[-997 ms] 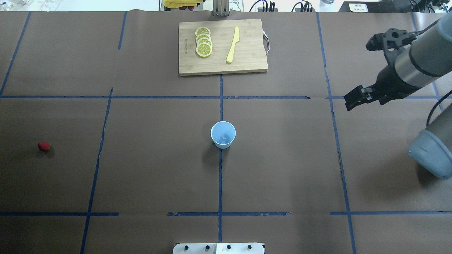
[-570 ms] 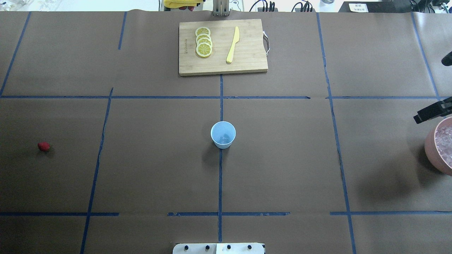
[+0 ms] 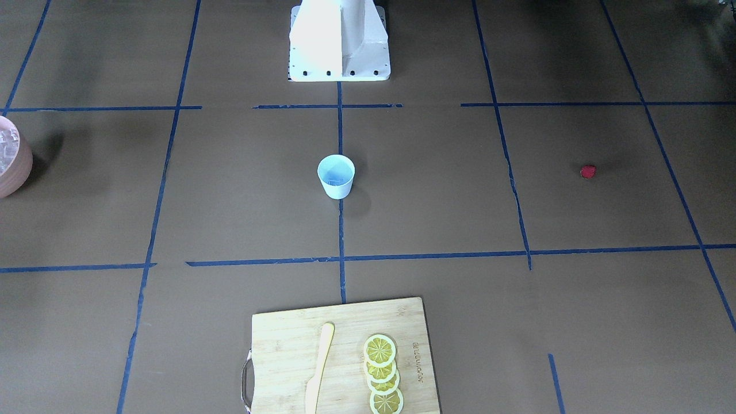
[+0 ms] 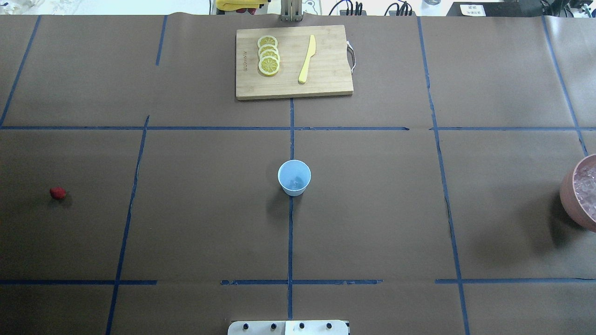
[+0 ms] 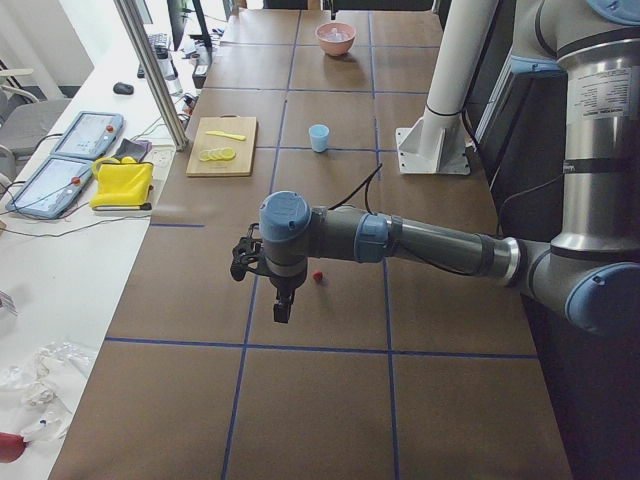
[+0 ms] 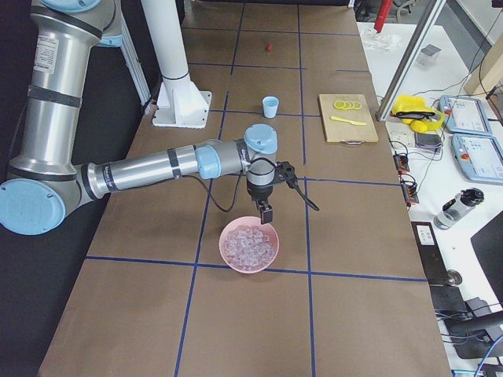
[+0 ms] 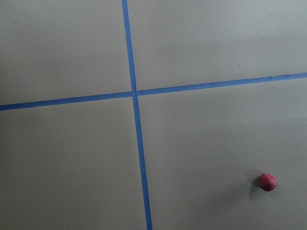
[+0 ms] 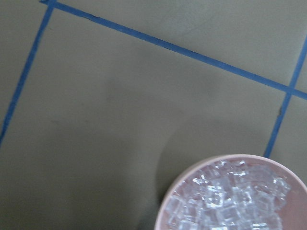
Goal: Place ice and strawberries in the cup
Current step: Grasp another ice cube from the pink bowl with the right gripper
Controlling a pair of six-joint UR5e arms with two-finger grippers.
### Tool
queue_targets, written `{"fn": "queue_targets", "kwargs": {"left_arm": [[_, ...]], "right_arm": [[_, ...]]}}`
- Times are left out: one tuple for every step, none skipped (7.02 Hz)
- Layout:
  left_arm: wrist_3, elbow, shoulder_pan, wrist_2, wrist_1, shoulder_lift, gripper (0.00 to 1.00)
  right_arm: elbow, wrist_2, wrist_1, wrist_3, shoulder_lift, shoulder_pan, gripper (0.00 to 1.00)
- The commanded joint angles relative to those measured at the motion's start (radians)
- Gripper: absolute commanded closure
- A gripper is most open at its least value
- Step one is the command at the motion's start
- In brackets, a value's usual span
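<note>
The pale blue cup (image 4: 294, 177) stands upright at the table's middle, also in the front-facing view (image 3: 336, 176). A red strawberry (image 4: 57, 193) lies far to the left; the left wrist view shows it low on the right (image 7: 267, 182). Ice (image 8: 230, 201) fills a pink bowl (image 4: 570, 188) at the right edge. My left gripper (image 5: 282, 318) hangs high above the table, and my right gripper (image 6: 266, 216) hangs just above the bowl's rim (image 6: 224, 236). Both grippers show only in side views, so I cannot tell whether they are open or shut.
A wooden cutting board (image 4: 326, 70) at the table's far side carries lemon slices (image 4: 268, 55) and a yellow knife (image 4: 307, 58). The robot's white base (image 3: 339, 40) stands at the near edge. Blue tape lines cross the brown table cover.
The right arm has drawn back out of the overhead view to the right, uncovering the pink bowl of ice. Cup and strawberry have not moved.
</note>
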Motion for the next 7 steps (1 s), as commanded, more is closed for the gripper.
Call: {"fn": "queue_targets", "kwargs": {"left_arm": [[0.000,-0.004,0.000,0.000,0.000,0.000,0.00],[0.000,-0.016,0.000,0.000,0.003,0.000,0.00],[0.000,-0.021,0.000,0.000,0.006,0.000,0.00],[0.000,-0.021,0.000,0.000,0.008,0.000,0.00],[0.000,-0.021,0.000,0.000,0.008,0.000,0.00],[0.000,-0.021,0.000,0.000,0.008,0.000,0.00],[0.000,-0.021,0.000,-0.005,0.006,0.000,0.00]], "right_arm": [[-0.082,-0.001,0.112,-0.015,-0.027,0.013,0.08],[-0.118,-0.003,0.157,-0.021,-0.022,0.013,0.14],[-0.126,-0.004,0.159,-0.030,-0.024,0.013,0.20],[-0.127,-0.009,0.159,-0.030,-0.019,0.012,0.23],[-0.143,-0.010,0.159,-0.030,-0.015,0.010,0.27],[-0.147,-0.013,0.157,-0.032,-0.015,0.007,0.33],[-0.149,-0.032,0.157,-0.032,-0.015,-0.014,0.35]]}}
